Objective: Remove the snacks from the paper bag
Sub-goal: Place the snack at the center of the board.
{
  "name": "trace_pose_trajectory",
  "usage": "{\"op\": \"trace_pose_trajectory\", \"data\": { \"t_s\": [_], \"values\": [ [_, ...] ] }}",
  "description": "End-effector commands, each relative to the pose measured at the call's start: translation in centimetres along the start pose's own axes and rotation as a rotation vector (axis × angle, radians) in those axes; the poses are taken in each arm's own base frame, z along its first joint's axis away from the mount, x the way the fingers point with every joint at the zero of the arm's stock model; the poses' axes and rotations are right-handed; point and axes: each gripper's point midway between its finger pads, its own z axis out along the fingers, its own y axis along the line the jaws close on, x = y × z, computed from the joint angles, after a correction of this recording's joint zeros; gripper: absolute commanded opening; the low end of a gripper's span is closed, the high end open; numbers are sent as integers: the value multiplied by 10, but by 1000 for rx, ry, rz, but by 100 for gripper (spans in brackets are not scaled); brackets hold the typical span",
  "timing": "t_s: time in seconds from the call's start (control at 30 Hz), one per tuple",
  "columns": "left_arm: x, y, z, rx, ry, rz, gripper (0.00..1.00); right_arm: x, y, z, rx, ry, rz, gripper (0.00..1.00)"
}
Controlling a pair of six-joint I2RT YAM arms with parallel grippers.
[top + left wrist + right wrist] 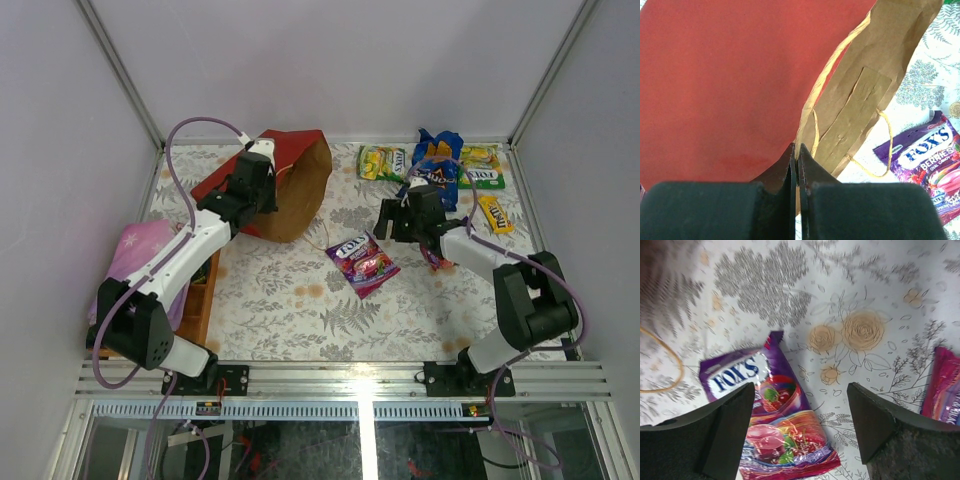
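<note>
Hold rim of red kraft-lined paper bag (295, 190) in shut left gripper (797, 147); bring empty, wide-apart right gripper (801, 387) to purple glossy Fox's candy packet (775, 425), then close on it.

Plain pale walls (330, 60) close in the top and both sides of the frame, joined by slim metal posts (120, 70). A grey leaf-and-flower tablecloth (280, 310) fills the middle under even light. A ribbed metal rail (350, 378) crosses the bottom.
</note>
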Motion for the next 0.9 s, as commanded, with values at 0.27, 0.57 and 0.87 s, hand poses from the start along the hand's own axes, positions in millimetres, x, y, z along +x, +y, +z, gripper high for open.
{"op": "trace_pose_trajectory", "data": {
  "t_s": [0.27, 0.57, 0.87],
  "values": [
    [-9, -4, -3, 27, -18, -17, 0, 40, 31, 47, -317, 193, -113, 73],
    [-10, -5, -5, 33, -20, -18, 0, 67, 34, 54, -377, 267, -53, 58],
    [-8, -5, -4, 35, -11, -17, 0, 59, 14, 44, -265, 214, -46, 21]
  ]
}}
